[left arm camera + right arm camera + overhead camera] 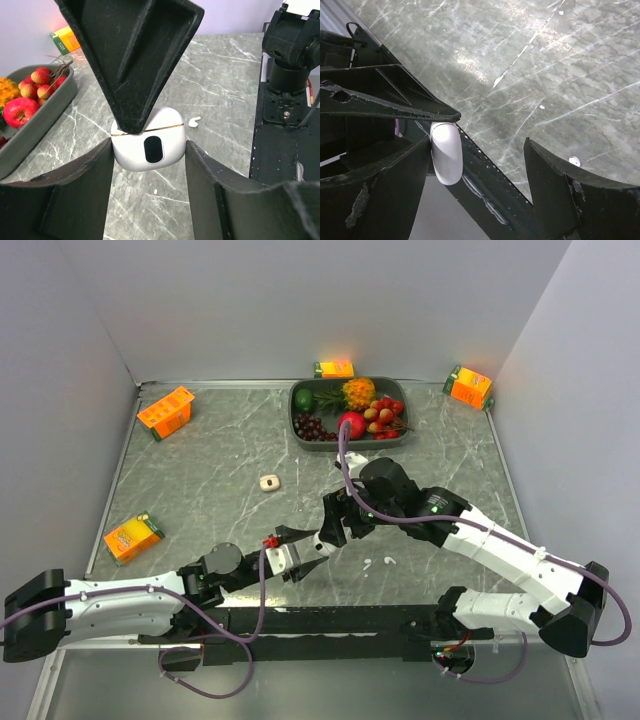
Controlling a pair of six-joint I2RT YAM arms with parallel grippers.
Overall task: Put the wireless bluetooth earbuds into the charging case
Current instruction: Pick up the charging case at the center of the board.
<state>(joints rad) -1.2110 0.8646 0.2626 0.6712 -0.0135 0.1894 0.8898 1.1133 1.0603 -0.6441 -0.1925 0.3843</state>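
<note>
Left gripper (149,147) half-closed, pinching the charging case (167,145) by its flanks between both fingers, lid seam shut. Right gripper (477,145) wide open, holding nothing, one fingertip (130,117) at that seam. Earbuds (194,121) loose on the table (200,470), well below the fingers. They look light, rigid and slippery, so pinch gently across the body.
</note>
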